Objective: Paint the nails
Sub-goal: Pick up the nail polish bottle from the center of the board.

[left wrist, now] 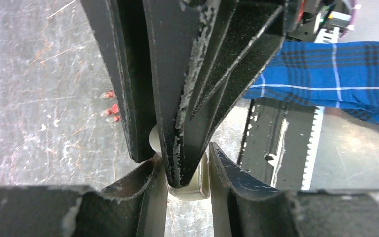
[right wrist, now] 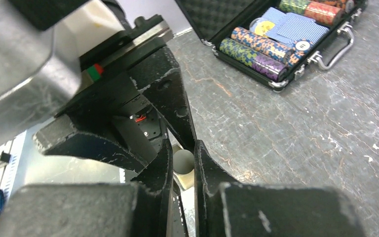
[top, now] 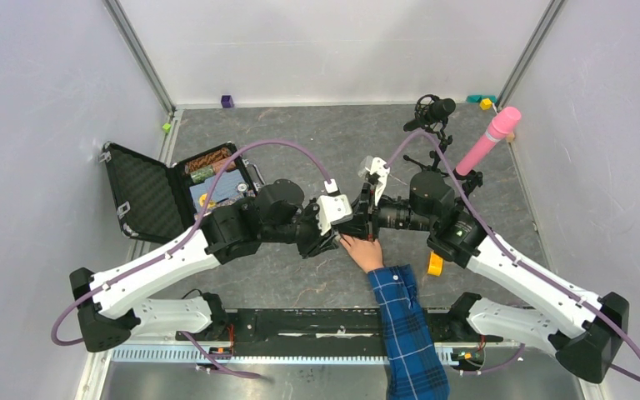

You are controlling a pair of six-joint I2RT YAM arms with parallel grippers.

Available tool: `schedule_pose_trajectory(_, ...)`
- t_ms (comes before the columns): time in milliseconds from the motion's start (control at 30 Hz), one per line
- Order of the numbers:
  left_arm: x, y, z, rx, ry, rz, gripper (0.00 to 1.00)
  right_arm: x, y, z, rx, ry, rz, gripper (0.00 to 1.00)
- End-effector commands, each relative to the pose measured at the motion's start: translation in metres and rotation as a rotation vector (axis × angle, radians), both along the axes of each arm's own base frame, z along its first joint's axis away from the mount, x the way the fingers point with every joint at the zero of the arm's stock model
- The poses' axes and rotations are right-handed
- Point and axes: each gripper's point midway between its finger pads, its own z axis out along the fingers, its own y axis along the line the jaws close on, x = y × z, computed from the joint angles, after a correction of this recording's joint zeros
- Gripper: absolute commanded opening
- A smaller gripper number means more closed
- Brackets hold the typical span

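Top external view: you see the left gripper (top: pixel 336 236) and the right gripper (top: pixel 366 217) meeting tip to tip over the middle of the bench (top: pixel 300 142). Together they cover the fingertips of the hand (top: pixel 365 252), so the nails cannot be made out here. The hand lies flat just below the grippers, and its blue plaid sleeve (top: pixel 408 325) runs towards the near edge.

Left wrist view: only three small red nails (left wrist: pixel 111 107) show on the bench, left of a black finger of the right gripper; the rest of the hand is hidden. The left gripper is clamped on a small pale bottle (left wrist: pixel 193 190), most of it masked.

Right wrist view: the right gripper's fingers stand close together, with a grey round cap (right wrist: pixel 183 160) showing through the gap beyond them; what lies below it is unclear.

Around them you find an open black case (top: pixel 142 192) of poker chips (right wrist: pixel 256 52) to the left. A pink cylinder (top: pixel 487 140), a microphone (top: pixel 433 110) and a small orange object (top: pixel 435 264) lie to the right.
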Motion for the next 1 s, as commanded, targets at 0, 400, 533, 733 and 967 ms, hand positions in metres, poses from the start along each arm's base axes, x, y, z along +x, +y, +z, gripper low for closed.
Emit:
schedule_pose_trajectory(0,-0.069,-0.024,0.059,-0.218,0.100,-0.327,0.02,0.025,-0.003,0.031,0.077,-0.203,-0.058,0.00)
schedule_pose_trajectory(400,-0.038,-0.022,0.057,-0.218,0.016,-0.160,0.02,0.042,-0.024,0.046,0.123,-0.255,-0.225,0.22)
schedule_pose_trajectory(533,-0.027,-0.024,0.056,-0.230,-0.005,-0.101,0.02,0.048,-0.044,0.055,0.197,-0.295,-0.350,0.69)
schedule_pose_trajectory(733,-0.009,-0.026,0.058,-0.267,-0.027,0.005,0.02,0.051,-0.068,0.063,0.345,-0.259,-0.487,0.84)
schedule_pose_trajectory(967,0.012,-0.020,0.055,-0.253,-0.052,0.136,0.02,0.040,-0.078,0.080,0.543,-0.194,-0.495,0.85)
